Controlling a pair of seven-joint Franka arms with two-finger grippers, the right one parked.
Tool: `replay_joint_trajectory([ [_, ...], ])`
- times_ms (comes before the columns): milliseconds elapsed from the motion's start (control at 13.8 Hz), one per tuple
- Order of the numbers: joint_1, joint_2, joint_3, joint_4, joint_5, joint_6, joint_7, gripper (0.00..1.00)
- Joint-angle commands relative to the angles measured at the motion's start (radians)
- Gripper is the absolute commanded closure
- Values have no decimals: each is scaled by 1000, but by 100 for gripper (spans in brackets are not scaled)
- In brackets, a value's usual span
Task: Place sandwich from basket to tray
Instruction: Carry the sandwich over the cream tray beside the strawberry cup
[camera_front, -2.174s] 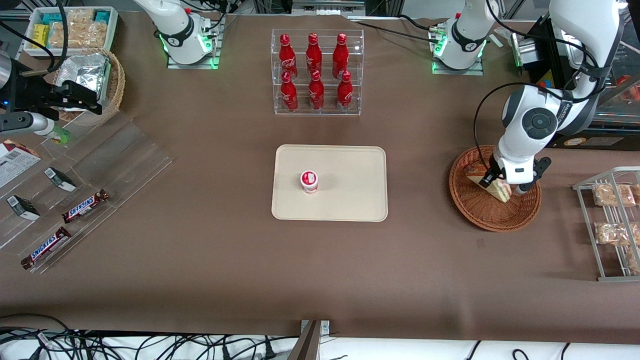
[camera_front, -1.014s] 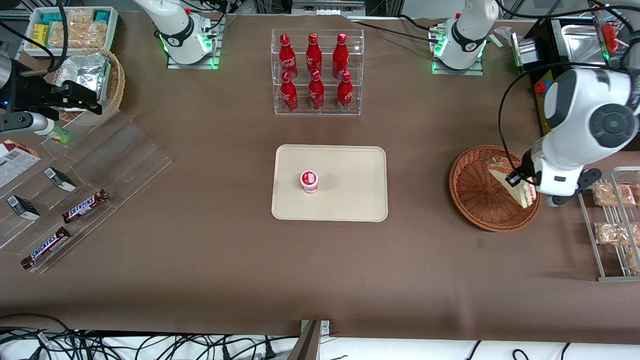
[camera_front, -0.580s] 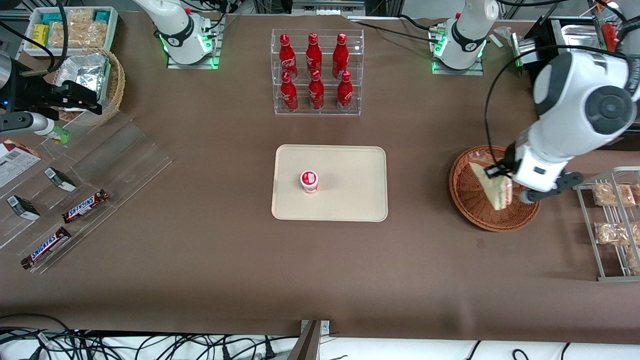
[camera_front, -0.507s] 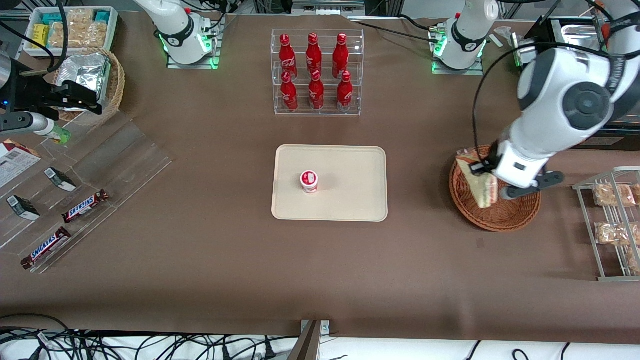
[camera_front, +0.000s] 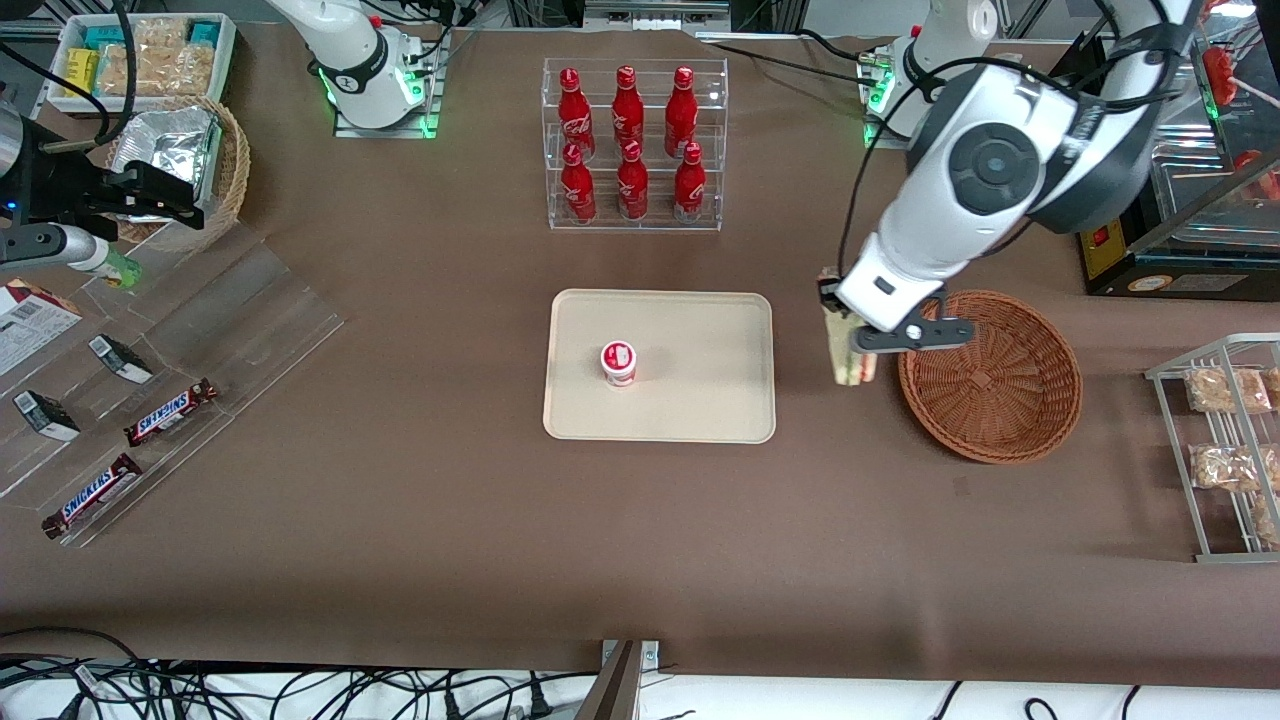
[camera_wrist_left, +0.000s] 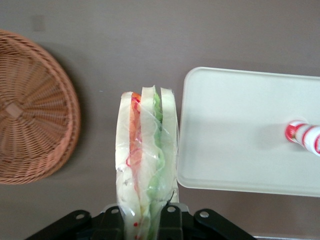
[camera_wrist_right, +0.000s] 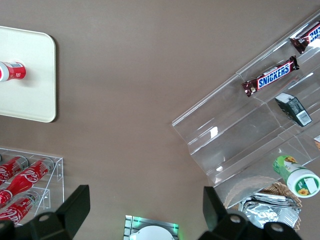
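Note:
My left gripper is shut on the wrapped sandwich and holds it in the air between the reddish-brown wicker basket and the cream tray. In the left wrist view the sandwich hangs edge-on from the gripper, showing pale bread with green and red filling; the basket lies empty beside it and the tray lies beside it the other way. A small red-and-white cup stands on the tray.
A clear rack of red bottles stands farther from the front camera than the tray. A wire rack with snack packets sits at the working arm's end. Acrylic sheets with chocolate bars and a tan foil basket lie toward the parked arm's end.
The gripper has lifted the sandwich out of the basket and carried it sideways toward the tray; the basket now lies empty.

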Motion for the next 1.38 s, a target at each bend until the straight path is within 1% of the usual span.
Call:
replay_joint_trajectory([
  [0, -74, 70, 1, 25, 23, 62, 11, 100],
  [217, -134, 148, 1, 23, 112, 101, -53, 100],
  [435, -171, 231, 2, 21, 157, 203, -127, 100],
  [652, -207, 314, 4, 23, 261, 242, -204, 100],
  [725, -211, 345, 4, 23, 296, 281, -240, 100],
  [870, -220, 392, 2, 23, 365, 297, -288, 100],
  [942, -236, 403, 5, 23, 381, 297, -306, 100],
  [1014, -246, 411, 7, 23, 381, 297, -311, 100],
  [1304, -246, 428, 7, 23, 402, 299, -313, 100],
])
